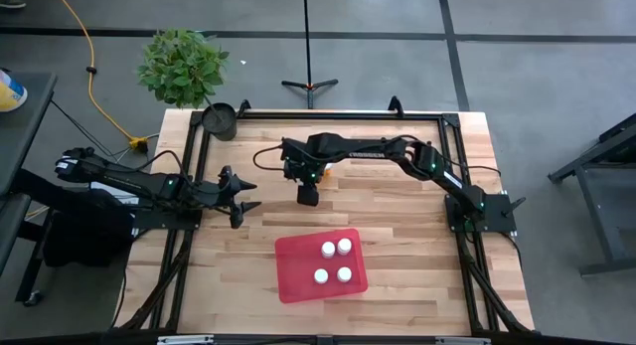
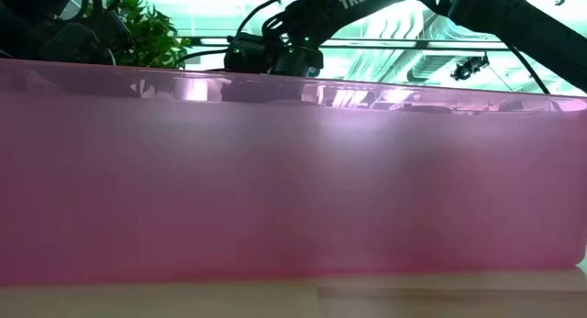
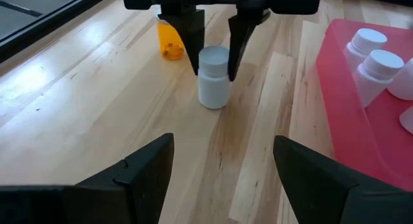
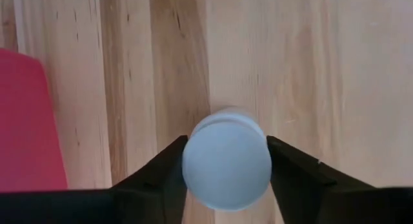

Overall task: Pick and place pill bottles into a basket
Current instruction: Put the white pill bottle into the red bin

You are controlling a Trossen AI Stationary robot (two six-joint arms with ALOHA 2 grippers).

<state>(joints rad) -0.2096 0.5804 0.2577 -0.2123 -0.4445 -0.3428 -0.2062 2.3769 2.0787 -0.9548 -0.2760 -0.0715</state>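
A pale pill bottle with a white cap (image 3: 213, 79) stands upright on the wooden table, just beyond the far edge of the red basket (image 1: 290, 254). My right gripper (image 1: 308, 193) points down over it and is shut on its cap (image 4: 226, 162). Several white-capped bottles (image 1: 336, 261) stand upright in the basket, which also shows in the left wrist view (image 3: 335, 75) and fills the low view (image 2: 275, 171). My left gripper (image 1: 243, 201) is open and empty, to the left of the bottle and facing it (image 3: 222, 179). My right gripper pinches the bottle's white cap (image 3: 214, 56) between its two fingers (image 3: 191, 37), one on each side. The fingers come from above, pointing down. The bottle is upright, and its base (image 3: 213, 102) seems to rest on the table.
A small orange object (image 3: 169, 40) lies on the table beyond the bottle. A round black pot (image 1: 219, 119) and a green plant (image 1: 182, 67) are at the far left corner. Black frame rails (image 1: 194, 186) run along the table's sides. Bare wood lies left and right of the basket.
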